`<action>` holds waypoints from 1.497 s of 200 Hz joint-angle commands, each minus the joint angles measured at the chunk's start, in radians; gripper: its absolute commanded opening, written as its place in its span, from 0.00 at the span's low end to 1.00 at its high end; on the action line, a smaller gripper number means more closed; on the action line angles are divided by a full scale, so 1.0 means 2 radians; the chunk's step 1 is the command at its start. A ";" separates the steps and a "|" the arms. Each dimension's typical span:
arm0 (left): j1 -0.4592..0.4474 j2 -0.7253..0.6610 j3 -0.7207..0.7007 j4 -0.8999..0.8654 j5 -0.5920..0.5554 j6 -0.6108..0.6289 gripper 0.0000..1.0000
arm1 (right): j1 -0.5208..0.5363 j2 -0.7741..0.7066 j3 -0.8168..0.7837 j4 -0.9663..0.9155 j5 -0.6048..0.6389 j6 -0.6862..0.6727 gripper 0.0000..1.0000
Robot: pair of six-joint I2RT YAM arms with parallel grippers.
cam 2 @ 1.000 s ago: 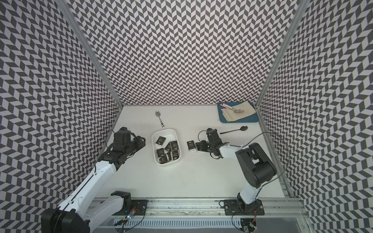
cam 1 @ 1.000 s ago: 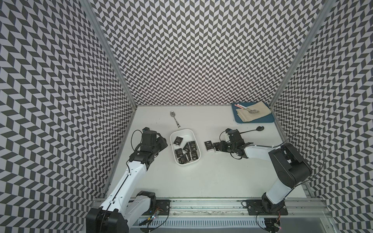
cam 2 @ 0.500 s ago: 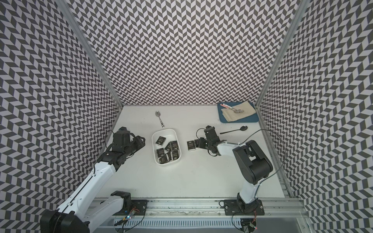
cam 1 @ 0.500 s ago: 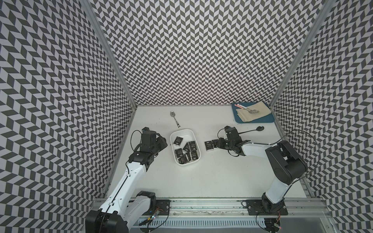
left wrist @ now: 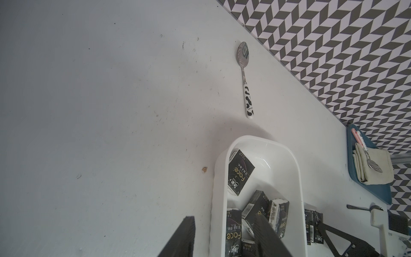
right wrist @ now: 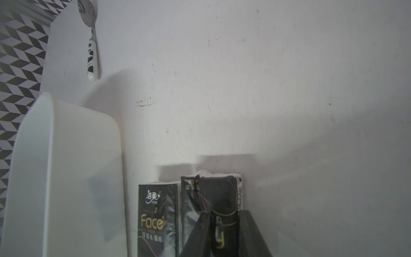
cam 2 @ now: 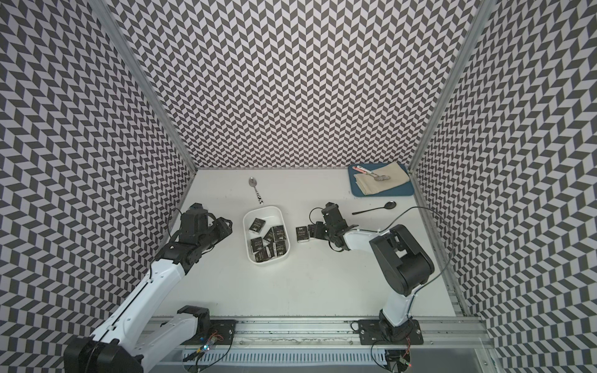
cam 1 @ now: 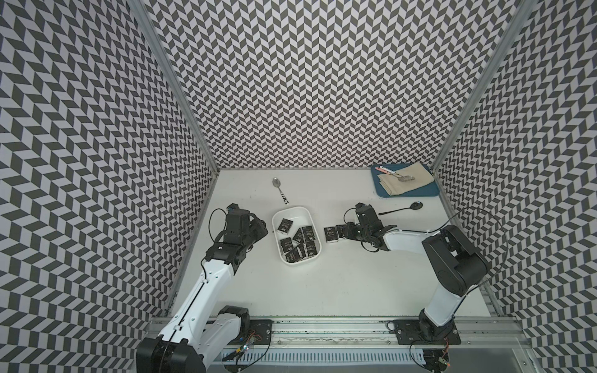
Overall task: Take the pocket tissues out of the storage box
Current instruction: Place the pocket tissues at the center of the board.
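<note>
- Right arm [cam 1: 403, 240] is edging toward the storage box [cam 1: 298, 215] compared with a second ago, its elbow swinging in behind it; the left arm [cam 1: 213, 277] is barely shifting over the same time
- the left gripper [cam 1: 258, 227] is hanging half-spread and empty just beside the box wall on its own side; in the left wrist view one finger is reaching over the box's inside and the other is staying outside the wall; whether either is touching the rim, I cannot tell
- the right gripper [right wrist: 224, 213] is pinching the held packet [right wrist: 219, 195], its fingers pressing on both sides; the packet is lying about flat, face up, low at the table
- the storage box is sitting mid-table between the two arms; roughly seven pocket tissues [cam 1: 307, 233] are lying jumbled inside it, some leaning on each other
- the other packet [cam 1: 330, 234] is lying face up on the table, near the box's outer wall on the right arm's side; the held packet is lying right against it, apparently touching
- judging from this, the step in hand is setting down a second packet outside the box; most of the task is waiting
- the next move is probably calling for a gentle release so the held packet is staying flat beside its neighbour; then for lifting clear, crossing the rim and picking a packet lying free
</note>
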 commanded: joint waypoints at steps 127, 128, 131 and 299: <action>-0.001 -0.015 0.009 -0.009 -0.004 0.003 0.48 | 0.020 -0.015 0.004 0.013 0.011 0.016 0.29; -0.001 -0.015 0.009 -0.009 -0.003 0.003 0.48 | 0.020 -0.016 0.004 0.013 0.011 0.016 0.29; -0.001 -0.015 0.008 -0.009 -0.004 0.003 0.48 | 0.020 -0.017 0.005 0.012 0.011 0.016 0.30; -0.013 0.019 0.013 -0.004 -0.007 0.008 0.48 | 0.190 -0.001 0.213 -0.161 0.156 -0.056 0.47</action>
